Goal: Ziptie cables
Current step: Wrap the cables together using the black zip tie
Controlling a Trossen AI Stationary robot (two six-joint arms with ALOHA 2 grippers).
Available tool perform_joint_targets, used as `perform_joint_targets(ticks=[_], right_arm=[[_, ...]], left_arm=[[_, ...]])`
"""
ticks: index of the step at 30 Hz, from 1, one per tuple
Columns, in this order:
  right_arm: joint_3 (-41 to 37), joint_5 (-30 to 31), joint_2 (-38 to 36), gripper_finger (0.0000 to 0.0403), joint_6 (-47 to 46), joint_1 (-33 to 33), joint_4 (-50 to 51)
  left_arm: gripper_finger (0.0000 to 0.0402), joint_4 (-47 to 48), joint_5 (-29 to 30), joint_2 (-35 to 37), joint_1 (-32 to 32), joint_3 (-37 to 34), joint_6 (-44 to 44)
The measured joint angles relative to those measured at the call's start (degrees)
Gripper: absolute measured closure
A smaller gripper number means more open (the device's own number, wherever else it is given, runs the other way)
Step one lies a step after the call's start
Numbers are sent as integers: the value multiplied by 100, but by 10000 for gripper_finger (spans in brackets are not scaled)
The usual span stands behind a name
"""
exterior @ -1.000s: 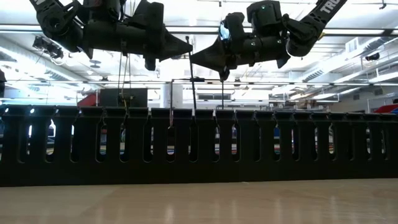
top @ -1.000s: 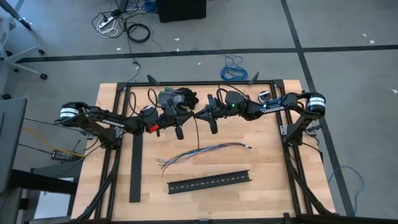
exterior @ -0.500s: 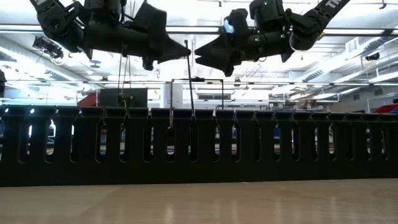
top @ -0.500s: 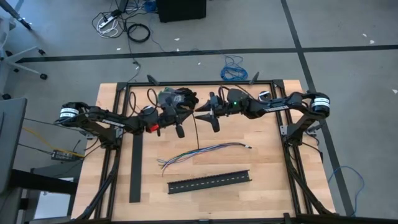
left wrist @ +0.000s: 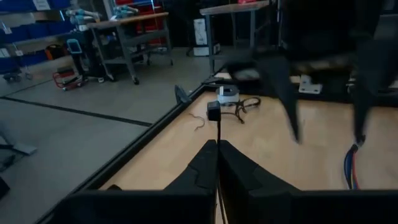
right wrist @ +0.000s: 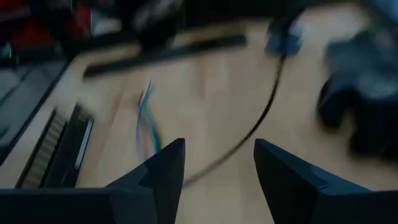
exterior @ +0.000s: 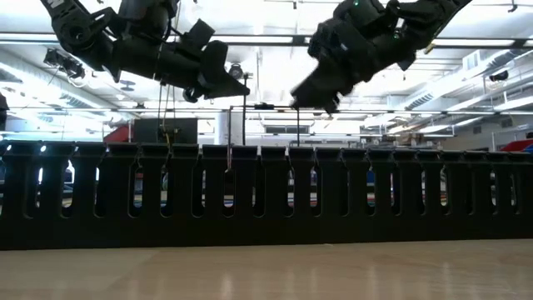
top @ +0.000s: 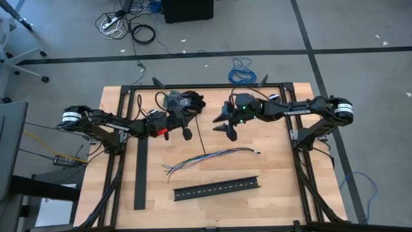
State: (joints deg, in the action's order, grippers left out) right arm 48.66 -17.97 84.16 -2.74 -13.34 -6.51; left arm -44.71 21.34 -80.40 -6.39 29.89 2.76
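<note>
My left gripper is above the table's far middle, shut on a thin black zip tie. The tie's head sticks out past the fingertips. Its strap hangs down toward the cables, a loose bundle of thin multicoloured wires lying flat on the table, splayed at the left end. My right gripper is open and empty, a short way to the right of the left gripper. In the right wrist view its fingers stand apart over the strap and the cables. My left gripper pinches the zip tie's strap just behind the head between its two fingertips. The fingers come about level from the table's left. The strap hangs below the fingers; its lower end is hidden behind the channel in the low view.
A black slotted channel lies in front of the cables and fills the low view. A flat black strip lies at the left. A black frame edges the table, with dark work gloves at the far middle.
My right gripper has drawn away from the left gripper's tip toward the table's right edge and has tipped downward. My left gripper has shifted a little toward the left, still shut on the zip tie, whose upper end has gone with it.
</note>
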Motion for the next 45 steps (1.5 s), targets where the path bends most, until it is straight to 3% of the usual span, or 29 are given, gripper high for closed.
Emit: perform_joint_targets(ticks=[3, 8, 12, 20, 27, 32, 39, 45], right_arm=[[0, 291, 2, 225, 1, 240, 757], [-2, 1769, 2, 240, -219, 772, 1828], [-2, 2699, 4, 251, -1109, 1152, 2720], [-2, 3333, 4, 260, -3177, 1685, 4551], [-2, 3012, 4, 241, -3972, 1919, 5355], [-2, 2567, 4, 207, -4023, 2100, 5381], [-96, 2567, 4, 157, -3992, 2212, 5487], [-418, 2455, 7, 152, -4138, 2208, 5284]], left_arm=[[401, 94, -3, 0, 2, 0, -25], [401, 103, -4, 0, 0, 0, -34], [401, 141, -67, 0, 0, 0, -39], [401, 161, -150, 0, 0, 0, -42], [401, 149, -208, 0, 0, 0, -152], [401, 146, -251, 0, 1, 0, -174], [401, 140, -251, 0, 0, 0, -192], [401, 138, -251, 0, 2, 0, -194]])
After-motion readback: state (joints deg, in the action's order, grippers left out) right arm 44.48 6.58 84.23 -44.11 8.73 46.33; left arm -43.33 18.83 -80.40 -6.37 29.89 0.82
